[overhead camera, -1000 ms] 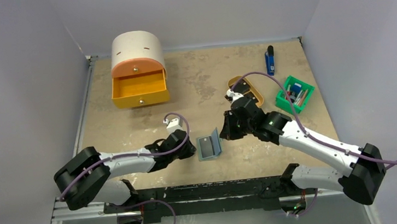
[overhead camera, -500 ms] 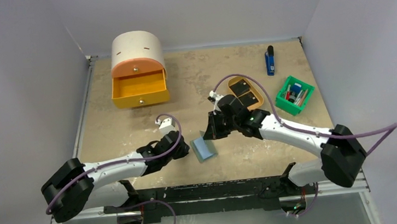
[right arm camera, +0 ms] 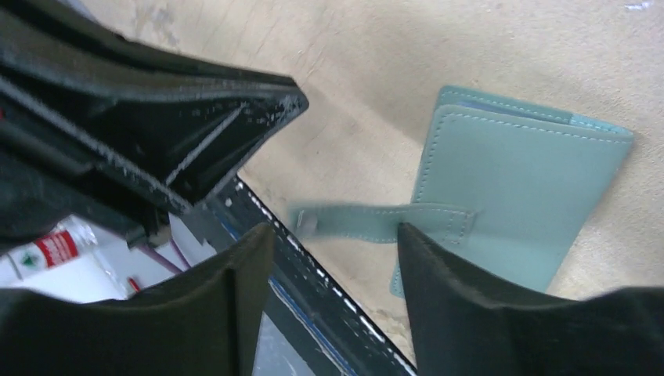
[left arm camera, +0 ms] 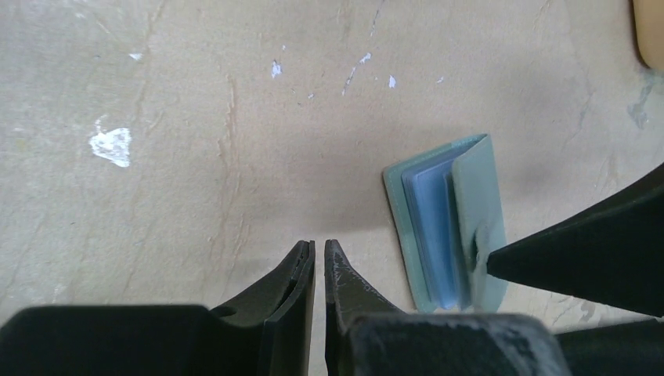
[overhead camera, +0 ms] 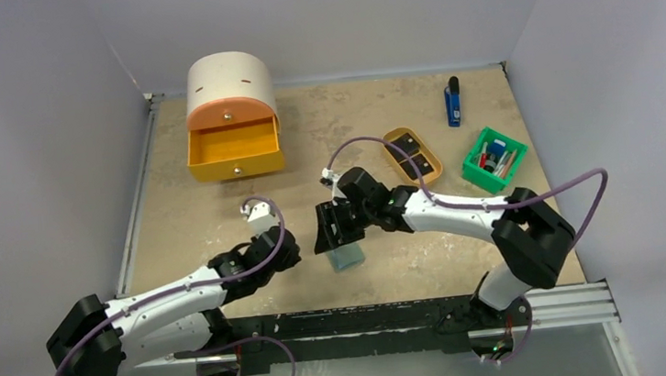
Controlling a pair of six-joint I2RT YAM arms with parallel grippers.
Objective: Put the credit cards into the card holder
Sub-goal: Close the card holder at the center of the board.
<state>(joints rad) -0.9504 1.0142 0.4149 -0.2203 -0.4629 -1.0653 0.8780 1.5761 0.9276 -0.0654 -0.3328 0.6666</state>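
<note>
Left claw [left arm camera: 319, 247]: narrowed to a slit, gripping nothing; low over the mottled beige tabletop [left arm camera: 196, 157], just left of the card holder and not touching it.
Card holder: small grey-green, nearly square folding wallet [left arm camera: 442, 227]; flat on the tabletop between the two claws, close to the near edge. Top flap folded most of the way over, with only a strip of the pale blue-grey pockets exposed. Pocket contents not discernible.
Snap tab [right arm camera: 384, 222]: unfastened, sticking up and out from the flap on the left claw's side.
Right claw [right arm camera: 333, 229]: spread wide, empty; above the tab, one finger to either side in the wrist view. Contact with the tab: cannot tell.
Credit cards: two thin black rectangular cards [overhead camera: 404, 148], side by side in the tan oval tray [overhead camera: 438, 164], well apart from the card holder, to the right and further back; not yet loaded.
Step in hand (judgement): opening the flap to expose a pocket before fetching a card.
Method (judgement): press the lower leaf down with the left claw; pinch the tab with the right claw and swing the flap up and over, not sideways.
Caution (judgement): avoid any push toward the near edge, since a light wallet is likely to slide; confirm the flap lies open before release.
</note>
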